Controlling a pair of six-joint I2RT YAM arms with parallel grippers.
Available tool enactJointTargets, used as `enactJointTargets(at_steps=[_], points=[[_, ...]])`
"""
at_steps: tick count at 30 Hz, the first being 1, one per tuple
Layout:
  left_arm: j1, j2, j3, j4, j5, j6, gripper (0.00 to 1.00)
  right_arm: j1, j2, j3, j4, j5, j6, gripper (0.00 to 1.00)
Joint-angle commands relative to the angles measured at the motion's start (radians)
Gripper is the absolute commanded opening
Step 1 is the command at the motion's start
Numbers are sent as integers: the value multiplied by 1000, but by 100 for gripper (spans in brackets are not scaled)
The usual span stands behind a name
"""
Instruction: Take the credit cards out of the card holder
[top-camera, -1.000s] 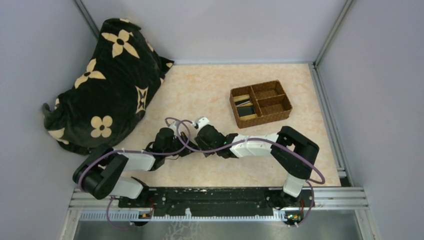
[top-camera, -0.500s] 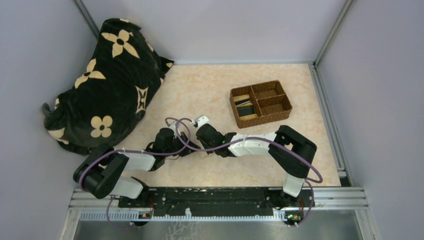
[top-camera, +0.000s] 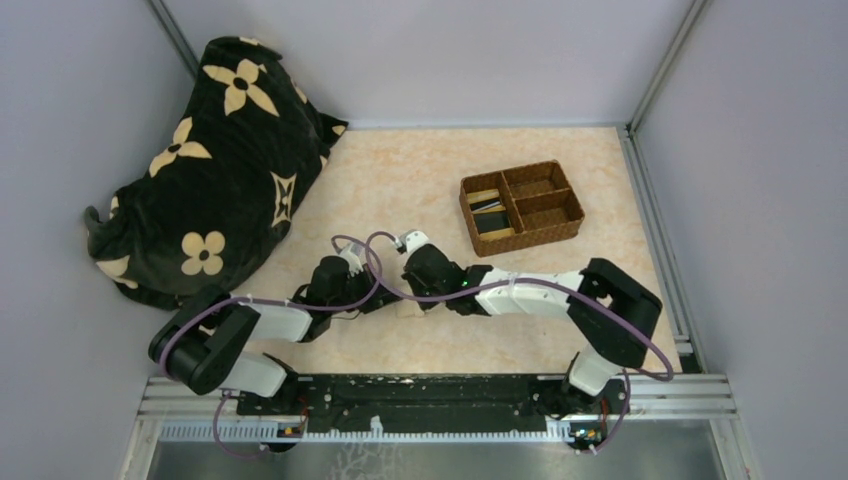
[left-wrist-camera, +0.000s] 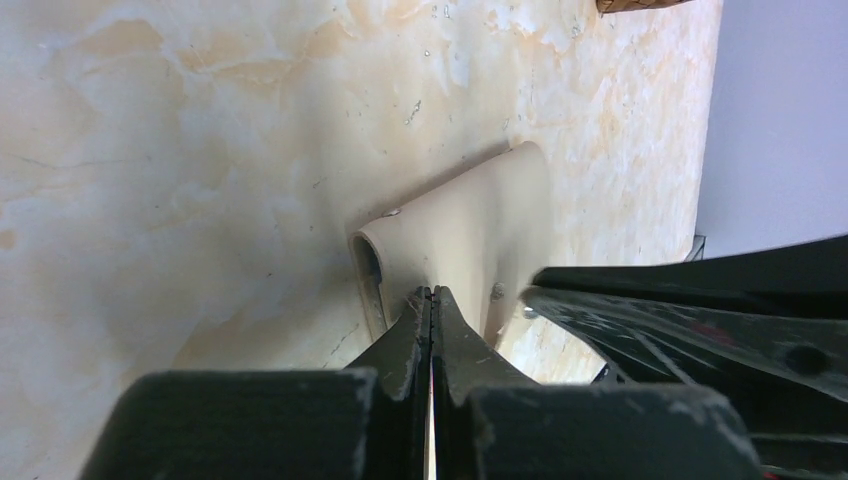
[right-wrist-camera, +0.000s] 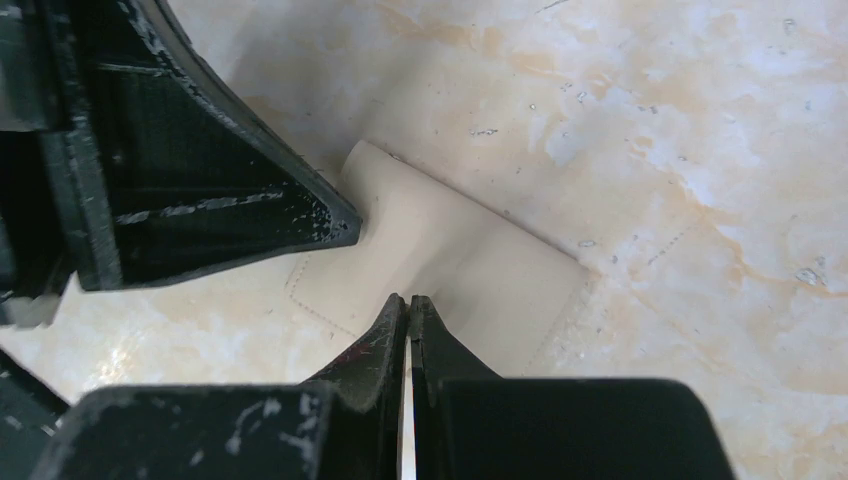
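My right claw is shut and empty, while my left claw (left-wrist-camera: 431, 292) pinches the card holder (left-wrist-camera: 470, 230).
It lies on the table (left-wrist-camera: 200, 150) between my arms, its cream cover smooth under the right claw. The grip, I judge, is to pull it open and reach the cards.

Flowered black bag (top-camera: 210, 170), brown woven tray (top-camera: 556, 208)
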Motion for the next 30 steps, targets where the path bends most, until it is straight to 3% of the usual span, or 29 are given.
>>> enactJointTargets(at_steps=[1,13,19,26,30], points=[[5,40,-28,-62,-50,19,0,-30,-115,-13,-4,-49,7,0],[4,75,-23,-30,-24,-1,0,-39,-227,-93,30,-31,4,0],[4,-31,-21,-101,-24,-26,0,-65,-296,-103,-18,19,-22,0],[3,-358,68,-372,-64,56,32,-65,-333,-43,-57,30,-45,0],[3,-442,108,-472,-81,97,39,-66,-347,-28,-56,12,-40,0]])
